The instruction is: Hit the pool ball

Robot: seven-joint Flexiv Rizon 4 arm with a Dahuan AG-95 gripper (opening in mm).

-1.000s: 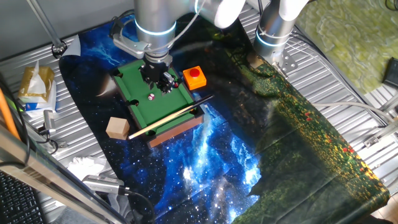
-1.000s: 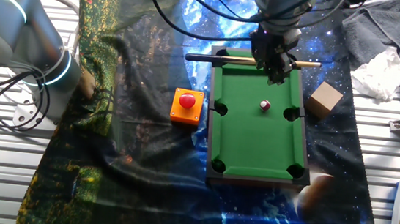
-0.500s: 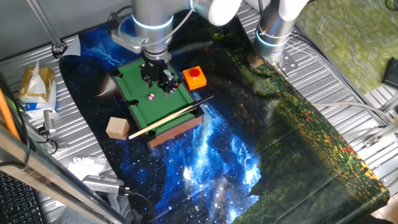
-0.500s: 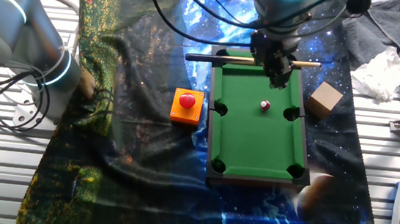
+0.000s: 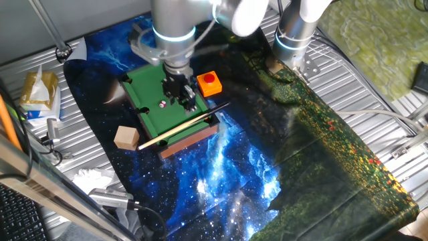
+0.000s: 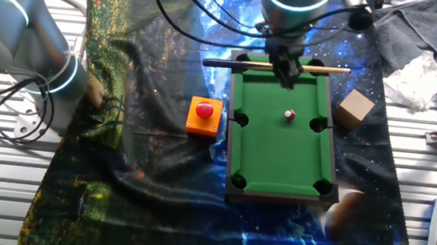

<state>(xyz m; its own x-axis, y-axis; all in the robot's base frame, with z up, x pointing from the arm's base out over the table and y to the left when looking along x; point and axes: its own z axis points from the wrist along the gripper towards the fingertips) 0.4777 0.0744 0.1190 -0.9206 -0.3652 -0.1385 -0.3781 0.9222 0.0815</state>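
The pool ball (image 5: 161,104) (image 6: 289,115), tiny and whitish with a pink-red spot, rests on the felt of the small green pool table (image 5: 150,94) (image 6: 279,156). A thin wooden cue (image 5: 180,124) (image 6: 320,69) lies along one end rail of the table. My gripper (image 5: 182,94) (image 6: 287,74) hangs over the table between the ball and the cue rail, above the felt. Its dark fingers look spread and hold nothing. The ball sits apart from the fingers.
An orange box with a red button (image 5: 209,82) (image 6: 204,117) stands beside the table. A wooden block (image 5: 126,137) (image 6: 354,109) lies on the starry cloth at the cue end. A second arm's base (image 5: 294,33) (image 6: 39,65) stands off to the side.
My gripper has shifted sideways across the table towards the orange box's side and its wrist has turned. The ball and the cue have not moved.
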